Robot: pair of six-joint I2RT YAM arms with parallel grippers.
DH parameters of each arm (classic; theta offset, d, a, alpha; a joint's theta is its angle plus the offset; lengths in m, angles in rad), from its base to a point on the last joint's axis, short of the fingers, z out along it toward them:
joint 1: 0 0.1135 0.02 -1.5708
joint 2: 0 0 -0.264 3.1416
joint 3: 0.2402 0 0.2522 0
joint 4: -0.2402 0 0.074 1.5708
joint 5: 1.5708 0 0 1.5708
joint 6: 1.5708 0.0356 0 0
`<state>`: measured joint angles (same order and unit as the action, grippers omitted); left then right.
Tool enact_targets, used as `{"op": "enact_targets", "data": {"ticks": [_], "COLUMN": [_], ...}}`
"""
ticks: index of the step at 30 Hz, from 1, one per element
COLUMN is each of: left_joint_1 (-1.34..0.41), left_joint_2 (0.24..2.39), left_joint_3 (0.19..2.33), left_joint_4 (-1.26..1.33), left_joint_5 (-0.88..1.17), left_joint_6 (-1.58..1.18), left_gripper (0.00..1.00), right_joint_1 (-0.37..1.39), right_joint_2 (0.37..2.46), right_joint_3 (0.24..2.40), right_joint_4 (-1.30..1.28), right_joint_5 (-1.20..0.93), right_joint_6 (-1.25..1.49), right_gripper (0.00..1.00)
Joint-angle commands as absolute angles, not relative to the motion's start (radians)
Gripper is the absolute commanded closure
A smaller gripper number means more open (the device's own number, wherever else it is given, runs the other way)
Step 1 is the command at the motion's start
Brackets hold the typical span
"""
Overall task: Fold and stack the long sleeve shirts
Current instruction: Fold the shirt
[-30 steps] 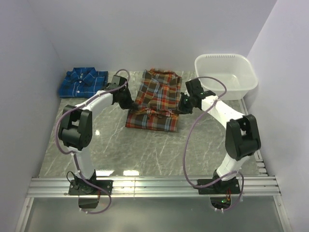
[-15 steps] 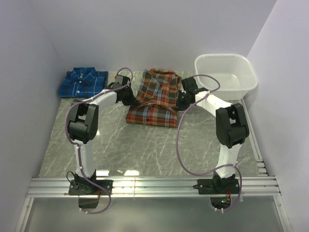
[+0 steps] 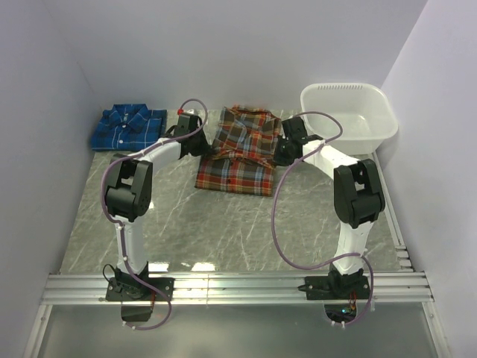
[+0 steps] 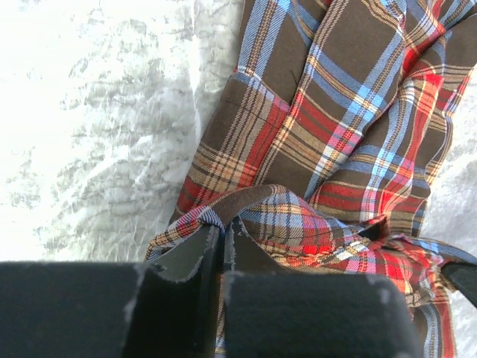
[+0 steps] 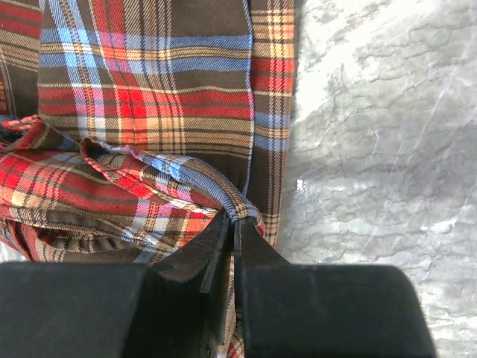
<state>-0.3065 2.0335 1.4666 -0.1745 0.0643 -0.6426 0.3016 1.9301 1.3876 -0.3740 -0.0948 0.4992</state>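
No text, label, brand, number or sign could be read in any of the views.

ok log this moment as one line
step: folding red plaid shirt | left gripper: shut on shirt fabric | right gripper: shut on shirt fabric | blue shirt: folded, far-left corner | tub: far right
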Motion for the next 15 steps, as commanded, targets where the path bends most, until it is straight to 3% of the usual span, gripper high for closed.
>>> {"op": "enact_targets", "data": {"ticks": [1,3,5,6,10,13,15], "left_joint_1": [-0.304,-0.305,-0.307,-0.308,-0.31,-0.313,-0.318], "left_joint_2": [2.039,2.045,2.042,2.039,2.002,1.938,1.872], "left_joint_3": [1.506,1.511,1.512,1.514,1.523,1.528,1.522], "left_joint_4": [-0.117,-0.114,-0.11,-0.109,-0.118,-0.129,-0.138], "left_joint_5": [0.032,0.032,0.037,0.038,0.038,0.041,0.038], "left_joint_6": [-0.603,-0.595,-0.586,-0.583,-0.568,-0.566,-0.566], "left_gripper": [0.91,0.89,0.77,0.75,0.48,0.31,0.25], "right_joint_1": [0.282,0.279,0.278,0.278,0.278,0.278,0.285], "right_joint_2": [1.914,1.913,1.904,1.896,1.833,1.755,1.692], "right_joint_3": [1.434,1.431,1.436,1.437,1.434,1.428,1.408], "right_joint_4": [-0.351,-0.342,-0.344,-0.344,-0.341,-0.334,-0.311], "right_joint_5": [-0.048,-0.045,-0.028,-0.023,-0.008,-0.005,-0.043], "right_joint_6": [0.489,0.492,0.492,0.489,0.482,0.465,0.445], "right_gripper": [0.91,0.9,0.85,0.77,0.55,0.51,0.51]}}
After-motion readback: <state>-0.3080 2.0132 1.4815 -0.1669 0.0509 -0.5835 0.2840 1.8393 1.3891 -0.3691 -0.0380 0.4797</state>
